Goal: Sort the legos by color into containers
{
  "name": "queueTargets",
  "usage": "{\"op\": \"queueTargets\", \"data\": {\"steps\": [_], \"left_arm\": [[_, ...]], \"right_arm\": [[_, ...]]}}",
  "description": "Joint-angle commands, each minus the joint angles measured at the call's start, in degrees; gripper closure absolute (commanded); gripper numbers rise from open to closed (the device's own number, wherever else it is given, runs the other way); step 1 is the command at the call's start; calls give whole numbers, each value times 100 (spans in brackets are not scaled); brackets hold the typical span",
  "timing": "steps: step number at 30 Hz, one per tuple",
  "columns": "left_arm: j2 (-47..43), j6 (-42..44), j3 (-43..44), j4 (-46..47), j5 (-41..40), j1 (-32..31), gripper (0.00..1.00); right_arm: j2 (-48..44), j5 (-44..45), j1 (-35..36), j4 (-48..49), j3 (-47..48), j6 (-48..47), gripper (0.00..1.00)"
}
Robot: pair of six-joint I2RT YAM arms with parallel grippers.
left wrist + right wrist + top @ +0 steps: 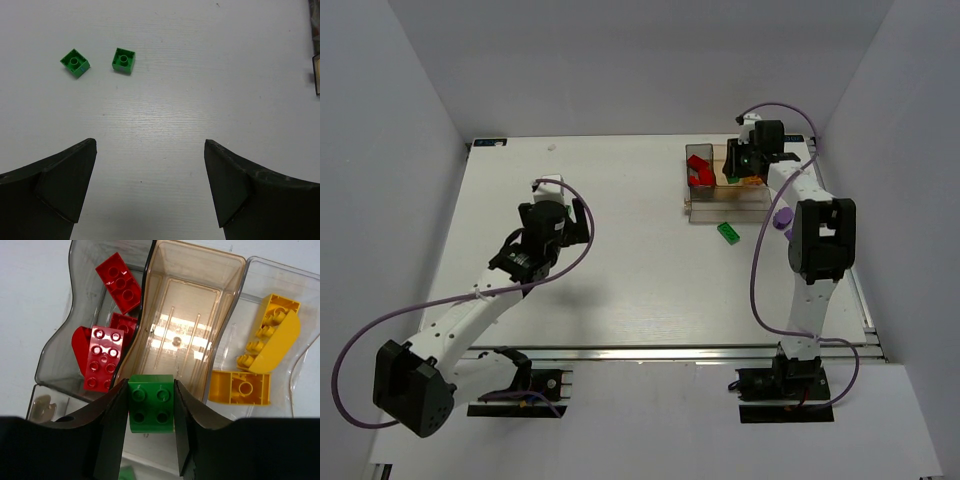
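Observation:
My right gripper (150,386) is shut on a green lego (151,402) and holds it over the near edge of the amber middle bin (187,305), which is empty. The smoky grey bin (65,345) holds several red legos (104,357). The clear bin (300,375) holds yellow legos (270,337). In the top view the right gripper (735,165) hangs over the organizer (725,210). My left gripper (150,145) is open and empty above the bare table; it shows in the top view (575,220) at left of centre. Two green legos (75,62) (123,60) lie ahead of it.
A green lego (728,232) lies on the table just in front of the organizer's tray. A purple lego (782,218) lies to the right of it, beside the right arm (815,240). White walls enclose the table on three sides.

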Motion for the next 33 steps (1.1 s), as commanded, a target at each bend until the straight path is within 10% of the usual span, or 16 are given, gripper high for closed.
{"op": "queueTargets", "data": {"steps": [1, 5, 6, 9, 11, 17, 23, 25, 28, 29, 33], "left_arm": [[49, -41, -29, -25, -131, 6, 2], [216, -77, -3, -34, -87, 6, 2], [260, -85, 32, -60, -96, 6, 2], [532, -138, 225, -121, -43, 6, 2], [918, -287, 418, -201, 71, 154, 2], [2078, -499, 1359, -623, 326, 471, 3], [2747, -516, 2001, -921, 818, 839, 25], [2949, -499, 2124, -939, 976, 945, 36], [3178, -402, 2221, -869, 977, 1103, 45], [3265, -376, 2334, -860, 959, 1104, 43], [3854, -60, 2782, -729, 1292, 1463, 10]], "right_arm": [[72, -90, 29, 320, 462, 109, 100], [415, -28, 11, 180, 857, 110, 76], [520, -72, 28, 110, 997, 92, 54], [513, -151, 20, -5, 982, 65, 30], [451, -160, 11, 83, 893, 57, 29], [-303, -475, -24, 74, 307, 65, 33], [-2823, -2626, -103, 171, -1975, -1066, 84], [-3160, -3313, -95, -196, -2419, -1496, 84], [-3582, -3929, -103, -846, -3034, -2129, 46], [-3827, -4026, -121, -883, -3210, -2254, 18], [-4452, -4272, -147, -980, -3940, -2492, 11]]}}
